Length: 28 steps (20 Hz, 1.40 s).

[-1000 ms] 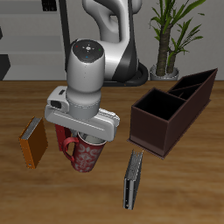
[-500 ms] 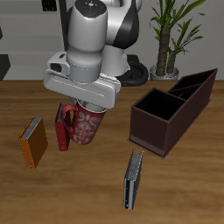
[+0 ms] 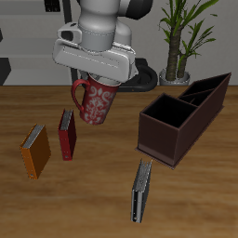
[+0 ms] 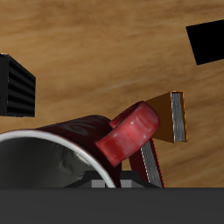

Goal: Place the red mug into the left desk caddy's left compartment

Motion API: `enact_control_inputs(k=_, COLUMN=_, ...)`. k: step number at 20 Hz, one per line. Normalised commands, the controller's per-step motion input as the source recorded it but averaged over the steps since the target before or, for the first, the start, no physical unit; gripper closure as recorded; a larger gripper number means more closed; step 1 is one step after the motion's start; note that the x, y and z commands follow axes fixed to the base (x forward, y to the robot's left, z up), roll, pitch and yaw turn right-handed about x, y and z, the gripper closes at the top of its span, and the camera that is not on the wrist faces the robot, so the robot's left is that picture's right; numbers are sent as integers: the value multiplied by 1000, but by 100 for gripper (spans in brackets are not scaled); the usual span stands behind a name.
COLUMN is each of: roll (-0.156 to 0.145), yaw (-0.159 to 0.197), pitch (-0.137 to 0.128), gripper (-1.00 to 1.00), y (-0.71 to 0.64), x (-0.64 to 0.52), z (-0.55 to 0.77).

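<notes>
- We see the red mug hanging clear of the surface, its rim up against the hand and its loop handle turned toward the red book.
- The mug is well apart from the desk caddy, which stands farther toward the surface's other end beside the potted plant.
- The caddy's left compartment is at the taller end, dark inside.
- In the exterior view the hand's fingers are hidden behind the mug and the arm's body; we judge it clamped on the mug's rim, since the mug hangs from it off the surface.
- The wrist view shows what the exterior one cannot: the mug's grey inside and pale rim close up, and the red handle jutting out.
- Below the mug in the wrist view lie the small red book and the orange book on the wood.
- In the exterior view the red book and orange book lie side by side, and a grey book lies nearer the front edge.
</notes>
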Motion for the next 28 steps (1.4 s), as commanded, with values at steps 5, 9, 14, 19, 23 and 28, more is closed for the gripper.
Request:
enact_control_inputs(k=5, roll=-7, yaw=-9, pitch=2, gripper=100, y=104, x=-363, z=342)
enact_control_inputs(k=9, roll=-16, yaw=-63, pitch=-39, gripper=100, y=68, x=-381, z=395)
enact_control_inputs(k=14, roll=-13, yaw=-22, pitch=-1, gripper=100, y=66, x=-245, z=225)
enact_control_inputs(k=19, roll=-40, yaw=-5, pitch=-1, gripper=100, y=97, x=-274, z=146)
enact_control_inputs(k=23, roll=-23, yaw=-26, pitch=22, gripper=100, y=95, x=-175, z=51)
enact_control_inputs(k=28, roll=-23, yaw=-40, pitch=1, gripper=100, y=73, x=-188, z=72)
